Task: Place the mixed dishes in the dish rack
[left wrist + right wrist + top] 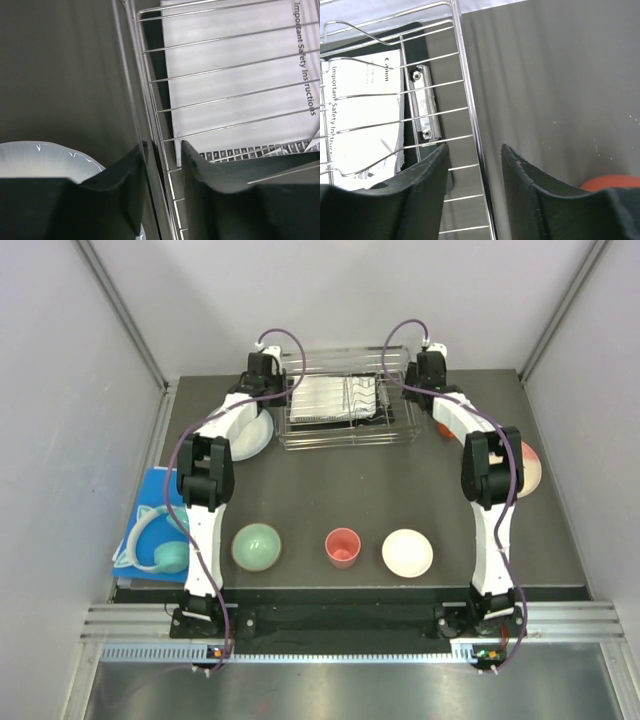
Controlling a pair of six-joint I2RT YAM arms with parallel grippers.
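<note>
Straddling the rack [345, 443] rims with both grippers, no dish loaded yet.
At the far edge of the table [400, 490], the left gripper [162, 150] and right gripper [474, 150] hang part-open astride the rack's side wires, holding nothing. Green bowl [256, 545], pink cup [342, 546] and white bowl [407, 552] line the near edge. White plate [252, 435] lies just left of the rack, orange mug [612, 182] just right of it, and pink plate [527, 468] at the right edge. All loading remains.

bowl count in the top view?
2. The mint-green bowl is front left and the white-inside bowl is front right, with a pink cup between them. The arms cover parts of the table, so another could be hidden.
</note>
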